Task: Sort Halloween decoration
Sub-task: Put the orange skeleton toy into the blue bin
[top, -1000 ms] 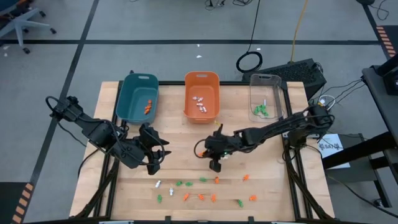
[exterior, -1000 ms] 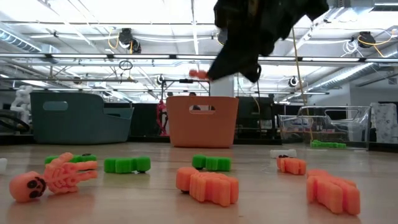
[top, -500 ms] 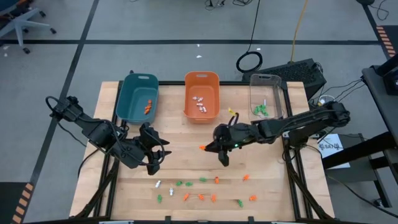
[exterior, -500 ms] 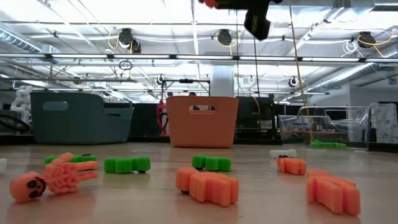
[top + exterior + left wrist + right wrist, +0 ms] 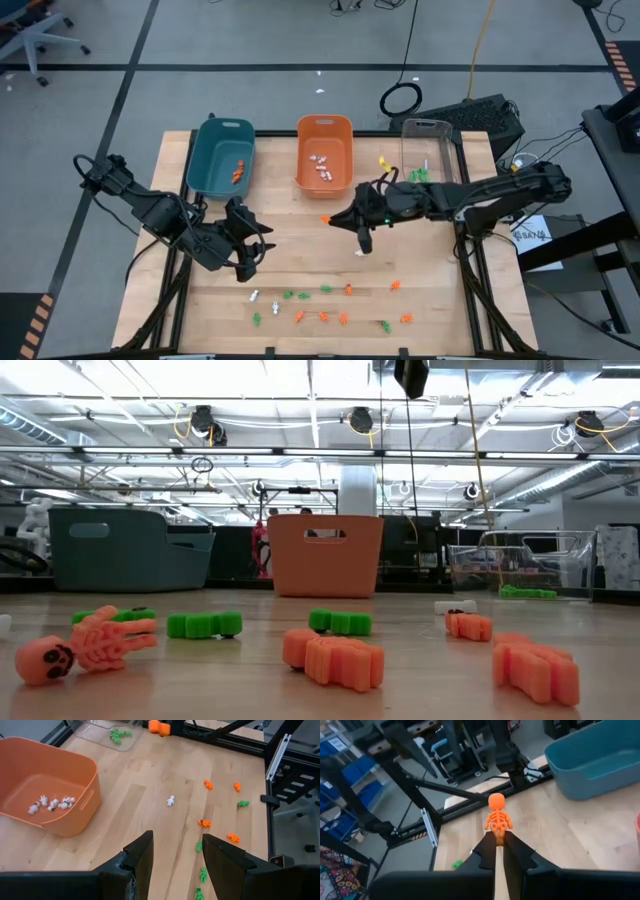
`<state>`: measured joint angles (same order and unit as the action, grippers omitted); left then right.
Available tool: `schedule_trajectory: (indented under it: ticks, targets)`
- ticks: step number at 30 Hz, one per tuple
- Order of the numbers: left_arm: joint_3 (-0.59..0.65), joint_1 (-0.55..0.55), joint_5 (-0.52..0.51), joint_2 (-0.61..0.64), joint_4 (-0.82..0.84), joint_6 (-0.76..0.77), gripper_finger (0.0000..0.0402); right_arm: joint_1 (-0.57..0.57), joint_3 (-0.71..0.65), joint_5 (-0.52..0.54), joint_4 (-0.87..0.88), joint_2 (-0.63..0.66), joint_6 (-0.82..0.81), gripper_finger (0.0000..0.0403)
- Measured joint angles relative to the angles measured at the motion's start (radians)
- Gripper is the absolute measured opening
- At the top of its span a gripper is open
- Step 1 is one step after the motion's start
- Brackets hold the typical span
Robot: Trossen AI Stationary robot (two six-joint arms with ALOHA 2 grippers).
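Small orange, green and white Halloween trinkets (image 5: 330, 300) lie scattered near the table's front edge, and a white one (image 5: 360, 252) lies apart mid-table. My right gripper (image 5: 499, 840) hangs high over the table's middle, shut on an orange skeleton (image 5: 498, 817), which also shows in the high view (image 5: 326, 218). My left gripper (image 5: 175, 852) waits open over the table's left part (image 5: 245, 262), with nothing between its fingers. The low view catches only the underside of my right gripper (image 5: 411, 375) at the picture's top. My right gripper pinches the orange skeleton by its legs (image 5: 498, 835) between its two fingertips. The fingers reach out nearly level, toward the table's left. The skeleton sticks out beyond the fingertips, skull end away from the gripper, lifted clear of the table.
Three bins stand along the far edge: a teal one (image 5: 222, 155) with orange trinkets, an orange one (image 5: 324, 152) with white trinkets, and a clear one (image 5: 428, 155) with green trinkets. Bare wood lies between the bins and the trinket row.
My right gripper has risen with the orange skeleton and gone toward the far edge, tipping from a downward slant to nearly level. In the low view it has climbed almost out of the picture's top. The skeleton stays in its hold, clear of the table.
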<state>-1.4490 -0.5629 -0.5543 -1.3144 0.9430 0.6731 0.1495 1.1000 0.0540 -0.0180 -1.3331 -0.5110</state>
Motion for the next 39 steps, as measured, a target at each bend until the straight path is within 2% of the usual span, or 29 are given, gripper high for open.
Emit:
schedule_trajectory:
  ticks: [10,16,21,26,34,39]
  targets:
    - [0.0,0.0,0.0,0.0,-0.02,0.0,0.0171,-0.013,0.0,-0.003,-0.023,0.0,0.008,0.0]
    - [-0.009,0.0,0.047,0.0,-0.021,-0.002,0.0171,-0.013,0.0,-0.003,-0.023,0.0,0.007,0.0]
    - [-0.031,0.011,0.026,0.0,-0.033,-0.034,0.0171,-0.013,0.0,-0.003,-0.023,0.0,0.007,0.0]
    - [-0.032,0.06,0.025,0.0,-0.129,-0.088,0.0171,-0.012,0.0,-0.003,-0.046,0.0,0.027,0.0]
    - [-0.032,0.191,0.09,0.0,-0.329,-0.231,0.0171,-0.011,0.0,0.001,-0.168,0.0,0.12,0.0]
    - [-0.032,0.267,0.199,0.0,-0.429,-0.343,0.0171,-0.011,0.0,0.027,-0.24,0.0,0.173,0.0]
